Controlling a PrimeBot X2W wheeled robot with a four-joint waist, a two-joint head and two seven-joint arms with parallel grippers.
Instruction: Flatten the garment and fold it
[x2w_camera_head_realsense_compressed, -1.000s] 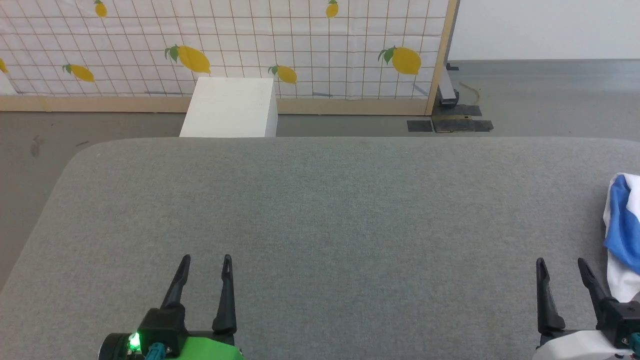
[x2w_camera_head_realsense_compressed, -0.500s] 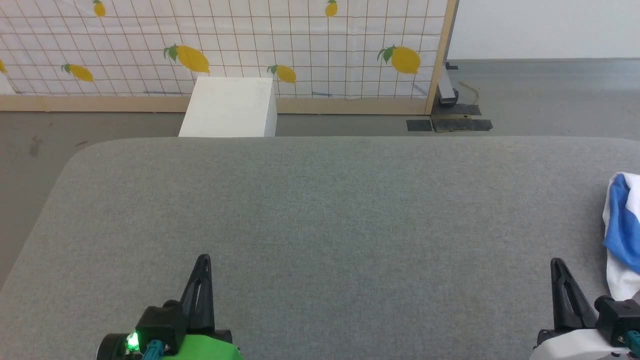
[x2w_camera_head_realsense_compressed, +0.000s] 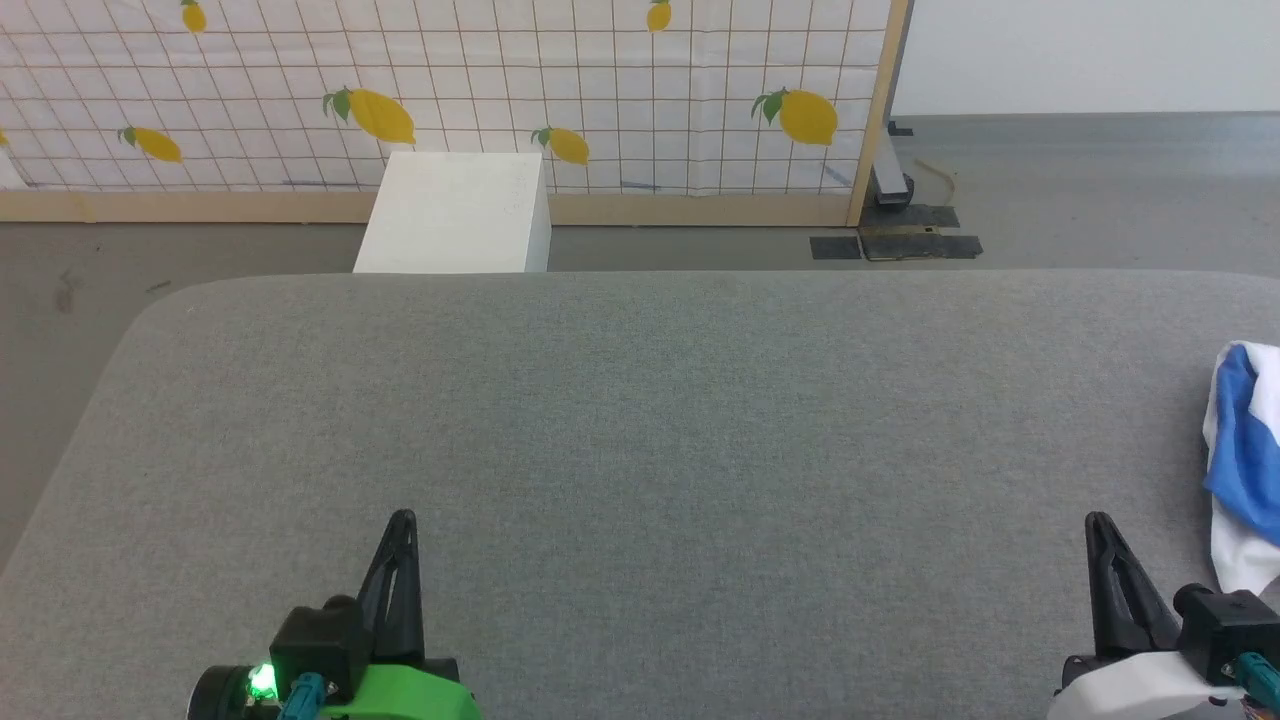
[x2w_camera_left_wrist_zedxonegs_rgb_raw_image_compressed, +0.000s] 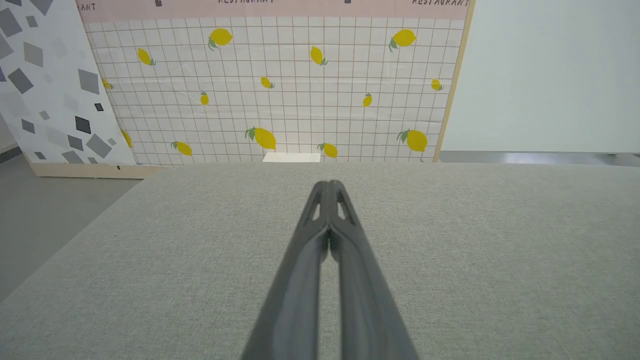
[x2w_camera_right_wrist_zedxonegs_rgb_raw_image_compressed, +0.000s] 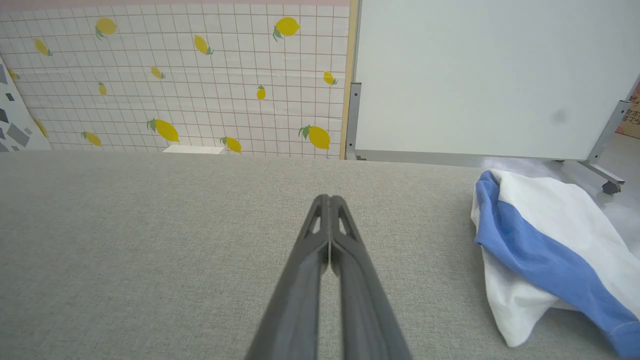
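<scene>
Grey woven fabric covers my tabletop (x2w_camera_head_realsense_compressed: 640, 400), a broad slab with rounded corners and a fine, even weave. At lower left, my left hand (x2w_camera_head_realsense_compressed: 402, 520) has its two long dark fingers pressed together into one point, gripping nothing, over bare cloth. Far across, my right hand (x2w_camera_head_realsense_compressed: 1098, 522) is likewise closed tight and empty. Near it, at the tabletop's right edge, the garment (x2w_camera_head_realsense_compressed: 1240, 455) lies crumpled: soft white cotton with a royal-blue band running through the heap, clear of the fingers.
</scene>
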